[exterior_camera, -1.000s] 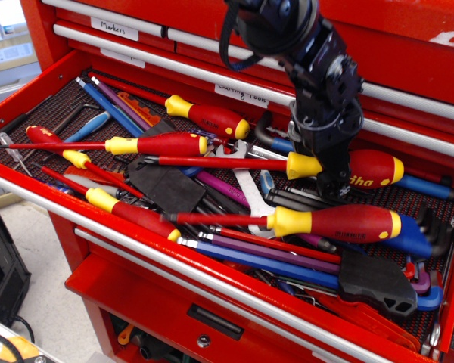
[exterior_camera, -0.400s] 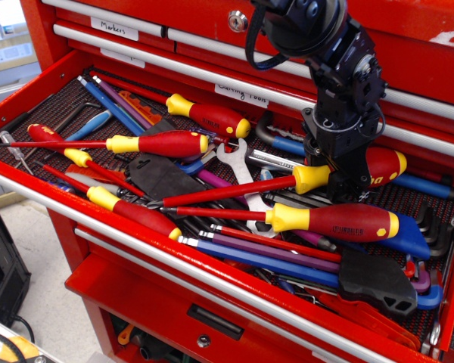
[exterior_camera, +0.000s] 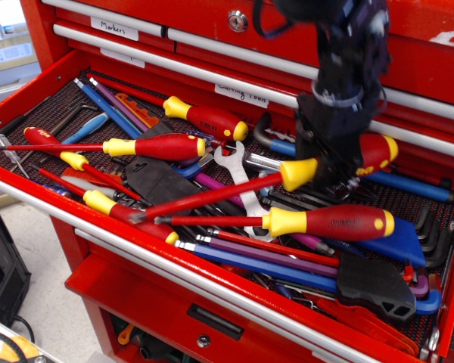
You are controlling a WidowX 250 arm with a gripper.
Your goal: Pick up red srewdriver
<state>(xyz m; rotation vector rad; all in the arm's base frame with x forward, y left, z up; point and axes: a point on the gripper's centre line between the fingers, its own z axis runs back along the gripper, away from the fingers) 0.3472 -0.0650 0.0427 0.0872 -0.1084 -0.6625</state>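
The red screwdriver (exterior_camera: 297,174) has a fat red handle, a yellow collar and a long red shaft. My gripper (exterior_camera: 334,168) is shut on its handle, coming down from above over the right middle of the open drawer. The handle end is raised and pokes out to the right of the fingers. The shaft slopes down to the left, with its tip low among the other tools. The handle's lettering is mostly hidden by the fingers.
A similar large red-yellow screwdriver (exterior_camera: 329,222) lies just below. Smaller red-yellow screwdrivers (exterior_camera: 166,146), a wrench (exterior_camera: 238,170), hex keys, blue and purple drivers and a black holder (exterior_camera: 374,283) crowd the drawer (exterior_camera: 30,189). Closed drawers (exterior_camera: 174,64) stand behind.
My gripper has closed on the screwdriver's handle and risen. The handle end has lifted up, and the shaft has tilted from flat to sloping down to the left.
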